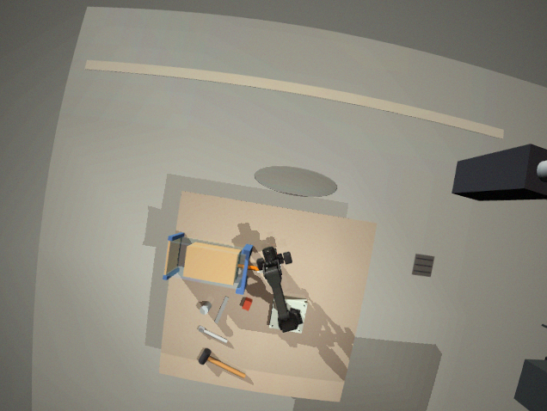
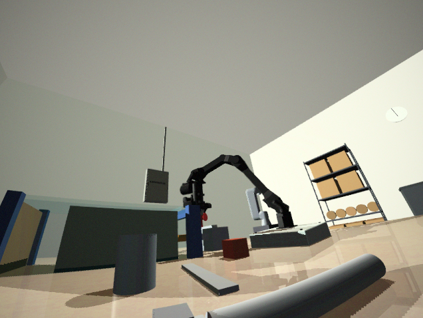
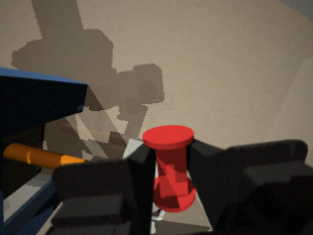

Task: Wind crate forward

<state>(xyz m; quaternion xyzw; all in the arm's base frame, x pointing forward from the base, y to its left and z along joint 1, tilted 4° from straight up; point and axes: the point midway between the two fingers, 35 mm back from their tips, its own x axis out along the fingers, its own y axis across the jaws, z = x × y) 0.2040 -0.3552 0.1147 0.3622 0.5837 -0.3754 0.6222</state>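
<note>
The tan crate (image 1: pixel 211 263) (image 2: pixel 119 237) sits flat inside the clear-panelled cubby, its front a little behind the blue frame (image 1: pixel 244 273) (image 2: pixel 194 232) (image 3: pixel 45 82) at the mouth. An orange strap (image 1: pixel 251 267) (image 3: pixel 35 156) runs out through that frame. The grey winch (image 2: pixel 215 239) stands just outside; from above, the arm hides most of it. My gripper (image 1: pixel 270 266) (image 2: pixel 203 211) (image 3: pixel 165 139) points down over the winch side and is shut on the winch handle's red knob (image 2: pixel 204 216) (image 3: pixel 171 165). The handle's key and the winch hole are hidden.
A red block (image 1: pixel 247 303) (image 2: pixel 235 248), a flat grey bar (image 1: pixel 222 309) (image 2: pixel 210 278) and a grey cylinder (image 1: pixel 204 308) (image 2: pixel 135 263) lie beside the cubby. A wrench-like tool (image 1: pixel 214 334) and a mallet (image 1: pixel 225 365) lie farther off. The blue frame stands close beside my gripper.
</note>
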